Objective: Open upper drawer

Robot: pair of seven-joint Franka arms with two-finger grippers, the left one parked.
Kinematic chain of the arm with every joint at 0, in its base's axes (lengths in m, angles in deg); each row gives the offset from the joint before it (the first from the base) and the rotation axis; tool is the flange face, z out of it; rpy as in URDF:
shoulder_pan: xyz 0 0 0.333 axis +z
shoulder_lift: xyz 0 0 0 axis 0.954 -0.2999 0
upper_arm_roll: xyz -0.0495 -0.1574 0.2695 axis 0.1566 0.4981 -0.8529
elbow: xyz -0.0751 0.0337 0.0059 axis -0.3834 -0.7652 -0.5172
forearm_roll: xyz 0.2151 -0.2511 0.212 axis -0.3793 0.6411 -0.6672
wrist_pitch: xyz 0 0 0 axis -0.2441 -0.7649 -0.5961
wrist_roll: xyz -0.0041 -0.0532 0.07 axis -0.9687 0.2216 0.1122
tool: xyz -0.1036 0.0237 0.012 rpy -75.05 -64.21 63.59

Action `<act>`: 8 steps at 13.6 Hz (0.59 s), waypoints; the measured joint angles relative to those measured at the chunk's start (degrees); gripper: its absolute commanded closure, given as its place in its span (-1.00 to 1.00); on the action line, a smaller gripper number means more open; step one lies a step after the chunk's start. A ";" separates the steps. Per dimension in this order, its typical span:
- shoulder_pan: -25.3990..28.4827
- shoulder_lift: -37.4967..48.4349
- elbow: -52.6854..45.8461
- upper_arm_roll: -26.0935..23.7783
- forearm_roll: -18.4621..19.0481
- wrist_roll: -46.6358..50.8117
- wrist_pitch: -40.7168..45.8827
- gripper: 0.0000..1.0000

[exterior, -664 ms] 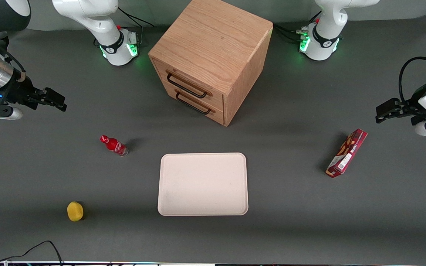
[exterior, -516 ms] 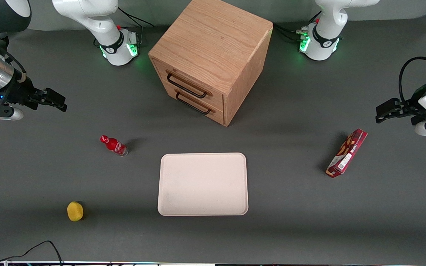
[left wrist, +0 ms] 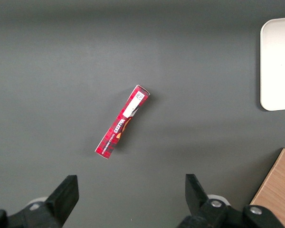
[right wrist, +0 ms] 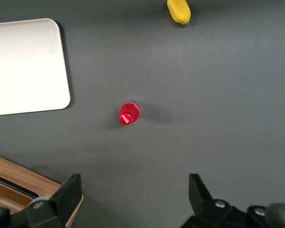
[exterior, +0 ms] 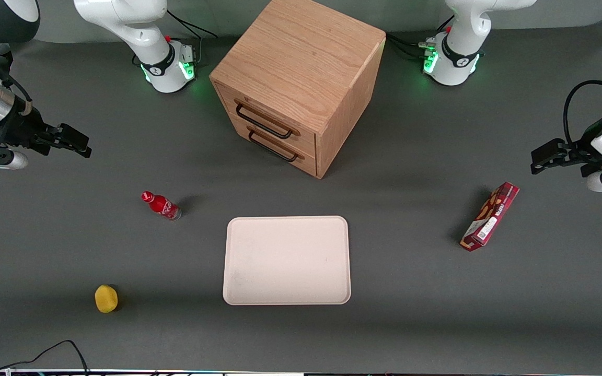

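Tool [exterior: 73,142] fingers apart, at working arm's table edge, well apart from closed upper drawer [exterior: 267,121].

even, bright overhead light, soft short shadows beside objects, frames sharp, no glare.

The upper drawer [exterior: 267,119] is the higher of two light-oak drawers in the front of a boxy wooden cabinet [exterior: 301,57]. It has a black bar handle [exterior: 263,122] and it is closed, its face flush with the cabinet front. The gripper [exterior: 73,142] hangs above the table toward the working arm's end, well apart from the drawer, with its jaws spread.
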 measured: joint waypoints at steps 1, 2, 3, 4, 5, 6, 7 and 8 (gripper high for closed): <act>0.14 0.01 -0.12 -0.15 0.00 -0.43 0.71 -1.00; 0.31 0.03 -0.43 -0.75 -0.03 -0.74 1.21 -1.00; 0.42 0.06 -1.14 -2.26 -0.07 -0.92 1.90 -1.00; 0.53 0.09 -2.15 -4.61 -0.20 -0.92 2.60 -1.00; 0.68 0.15 -3.20 -7.48 -0.69 -0.89 3.57 -1.00; 0.89 0.20 -3.98 -10.28 -2.25 -0.89 4.13 -1.00; 1.14 0.22 -4.59 -12.76 -4.91 -0.88 4.27 -1.00; 1.34 0.20 -4.93 -14.99 -7.57 -0.88 4.29 -1.00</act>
